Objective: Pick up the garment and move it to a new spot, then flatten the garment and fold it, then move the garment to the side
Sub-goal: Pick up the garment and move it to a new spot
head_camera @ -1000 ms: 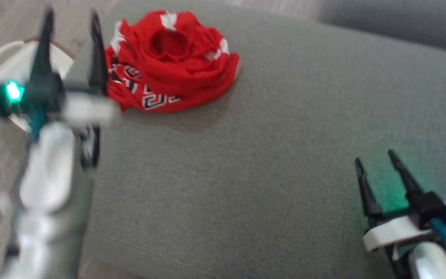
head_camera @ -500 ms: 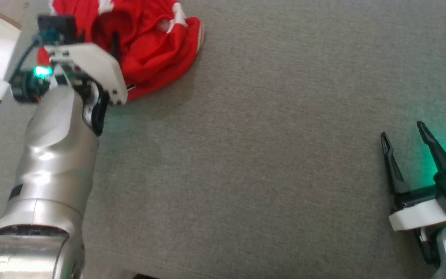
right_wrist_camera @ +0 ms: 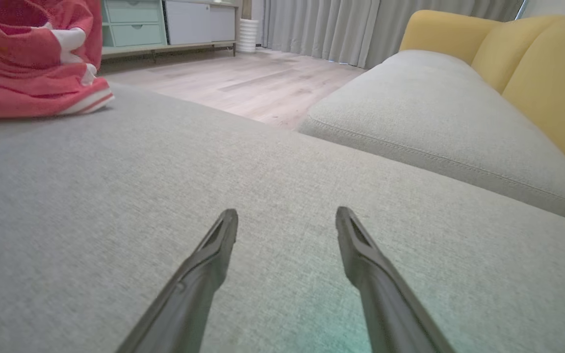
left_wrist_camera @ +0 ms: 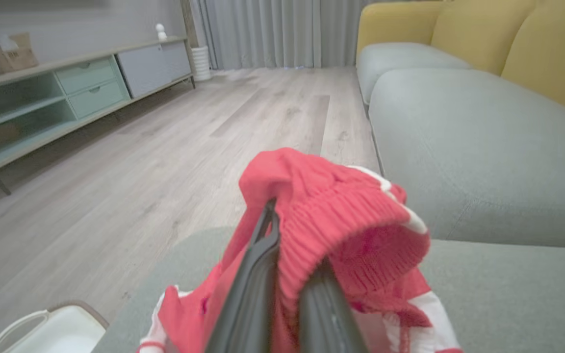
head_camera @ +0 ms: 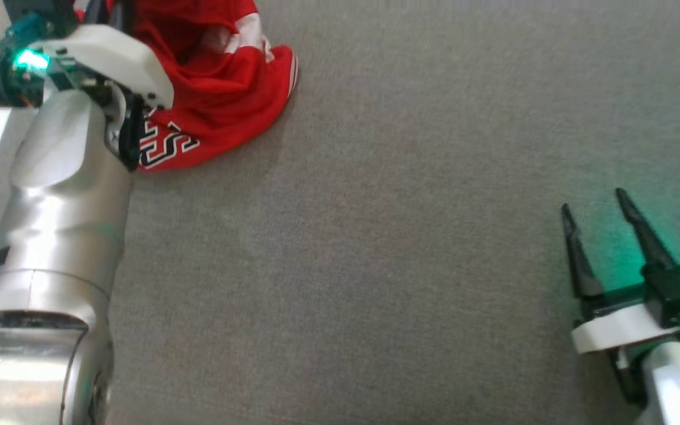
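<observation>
The left gripper [left_wrist_camera: 295,245] is clenched on a ribbed edge of the red garment [left_wrist_camera: 351,215], bunched around and below the jaws, so best lift straight up until the cloth clears the cushion [left_wrist_camera: 483,294] (right gripper [head_camera: 602,215] released, well apart) before carrying.

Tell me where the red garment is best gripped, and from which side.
The ribbed band of the red garment, from the robot's left: it stands up as a thick roll off the grey cushion, while the rest lies slumped. The left pincer is shut on it there.
</observation>
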Robot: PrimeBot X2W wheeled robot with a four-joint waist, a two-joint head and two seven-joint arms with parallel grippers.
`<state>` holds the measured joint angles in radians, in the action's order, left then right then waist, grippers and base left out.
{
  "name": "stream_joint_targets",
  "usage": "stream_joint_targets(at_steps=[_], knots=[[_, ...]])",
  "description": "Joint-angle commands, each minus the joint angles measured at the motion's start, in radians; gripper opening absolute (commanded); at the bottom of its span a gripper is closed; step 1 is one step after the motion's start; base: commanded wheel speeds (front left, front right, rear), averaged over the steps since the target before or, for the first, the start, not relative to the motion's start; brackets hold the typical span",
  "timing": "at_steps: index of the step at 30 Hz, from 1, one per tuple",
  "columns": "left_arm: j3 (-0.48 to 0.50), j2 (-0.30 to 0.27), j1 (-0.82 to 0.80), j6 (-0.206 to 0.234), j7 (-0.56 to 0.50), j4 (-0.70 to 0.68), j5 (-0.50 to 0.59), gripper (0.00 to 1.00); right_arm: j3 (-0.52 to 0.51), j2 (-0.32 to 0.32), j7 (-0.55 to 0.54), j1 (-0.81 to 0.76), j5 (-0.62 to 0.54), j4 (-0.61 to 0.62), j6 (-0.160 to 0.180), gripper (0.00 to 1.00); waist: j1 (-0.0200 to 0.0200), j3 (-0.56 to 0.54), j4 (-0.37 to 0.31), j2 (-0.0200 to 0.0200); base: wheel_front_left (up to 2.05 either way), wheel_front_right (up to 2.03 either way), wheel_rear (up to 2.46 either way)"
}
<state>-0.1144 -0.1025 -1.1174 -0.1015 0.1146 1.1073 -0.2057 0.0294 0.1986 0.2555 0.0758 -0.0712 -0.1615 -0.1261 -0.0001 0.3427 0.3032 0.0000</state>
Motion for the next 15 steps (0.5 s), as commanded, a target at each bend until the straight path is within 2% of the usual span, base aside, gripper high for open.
stream_joint_targets(at_steps=[1,9,15], knots=[[0.005,-0.052,-0.05,-0.004,0.012,-0.037,0.005,0.0,0.027,-0.005,0.006,0.009,0.005,0.024,-0.005,1.0,0.0001,-0.045,-0.024,0.0,0.0,0.0,0.0],[-0.098,-0.04,-0.135,-0.028,0.024,-0.124,0.009,0.0,0.032,-0.107,0.006,0.0,0.011,0.001,-0.005,1.0,0.0001,-0.196,-0.153,0.0,0.0,0.0,0.0],[-0.259,-0.017,-0.134,-0.029,-0.018,-0.276,-0.113,0.0,0.035,-0.145,0.006,-0.021,0.022,0.003,-0.005,1.0,0.0001,-0.29,-0.295,0.0,0.0,0.0,0.0]])
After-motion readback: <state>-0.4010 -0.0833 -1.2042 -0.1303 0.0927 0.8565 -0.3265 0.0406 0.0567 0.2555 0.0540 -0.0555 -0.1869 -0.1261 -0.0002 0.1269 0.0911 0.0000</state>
